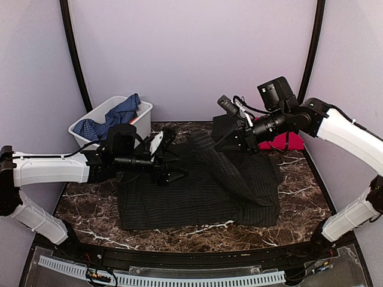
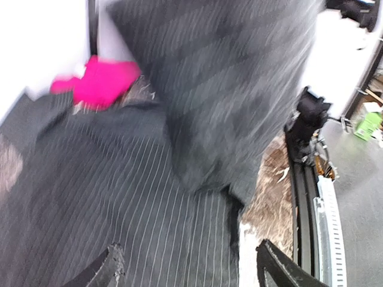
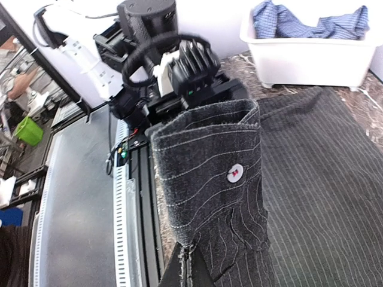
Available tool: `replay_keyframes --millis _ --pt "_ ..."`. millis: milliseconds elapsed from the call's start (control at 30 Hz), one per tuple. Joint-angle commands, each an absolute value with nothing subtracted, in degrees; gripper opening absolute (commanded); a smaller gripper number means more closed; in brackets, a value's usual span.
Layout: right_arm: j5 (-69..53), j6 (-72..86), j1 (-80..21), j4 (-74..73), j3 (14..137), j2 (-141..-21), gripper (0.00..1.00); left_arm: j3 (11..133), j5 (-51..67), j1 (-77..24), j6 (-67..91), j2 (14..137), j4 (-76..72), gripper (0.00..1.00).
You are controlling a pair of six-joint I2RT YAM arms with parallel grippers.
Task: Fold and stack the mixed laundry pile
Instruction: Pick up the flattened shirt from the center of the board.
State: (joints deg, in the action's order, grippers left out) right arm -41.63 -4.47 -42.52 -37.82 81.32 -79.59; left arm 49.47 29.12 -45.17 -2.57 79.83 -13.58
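Charcoal cloth covers the middle of the marble table (image 1: pixel 302 200): the pinstriped shirt (image 1: pixel 191 200) lies partly flat between the two arms.

Left arm: it reaches in from the left side, forearm nearly level above the table. The left gripper (image 1: pixel 172 156) hangs well above the shirt's left portion. In the left wrist view its fingertips (image 2: pixel 108 269) stand spread wide, with striped cloth below them and nothing pinched between them.

Right arm: it comes in from the right side, elbow raised, wrist pointed toward the table centre. The right gripper (image 1: pixel 241 136) is pressed together on one edge of the shirt and holds it lifted, so a fold slopes from the jaws down to the flat part. In the right wrist view a stitched band with one white button (image 3: pixel 235 173) stands just above the right gripper (image 3: pixel 190 272).

A red cloth (image 1: pixel 276 142) lies on the table behind the right wrist. A white bin (image 1: pixel 145 110) at the far left corner holds a blue checked garment (image 1: pixel 116 113).
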Motion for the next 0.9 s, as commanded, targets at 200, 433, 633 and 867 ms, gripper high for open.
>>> replay_keyframes --millis 200,433,633,867 --pt "-45.82 -11.68 -47.19 -45.53 84.36 -79.45 0.0 49.53 36.76 -47.33 -7.33 77.5 -27.17 0.98" --pt "-42.57 -12.57 -47.46 -46.17 83.37 -78.85 0.0 54.2 39.92 -49.78 -8.46 76.29 -21.34 0.41" --pt "-39.34 -10.4 -47.46 -43.89 82.53 -78.37 0.19 55.54 40.61 -51.25 -6.42 74.48 -19.83 0.0" --pt "-39.26 -6.6 -48.65 -39.56 81.84 -77.85 0.64 60.24 36.02 -51.42 -3.19 76.24 -14.8 0.0"
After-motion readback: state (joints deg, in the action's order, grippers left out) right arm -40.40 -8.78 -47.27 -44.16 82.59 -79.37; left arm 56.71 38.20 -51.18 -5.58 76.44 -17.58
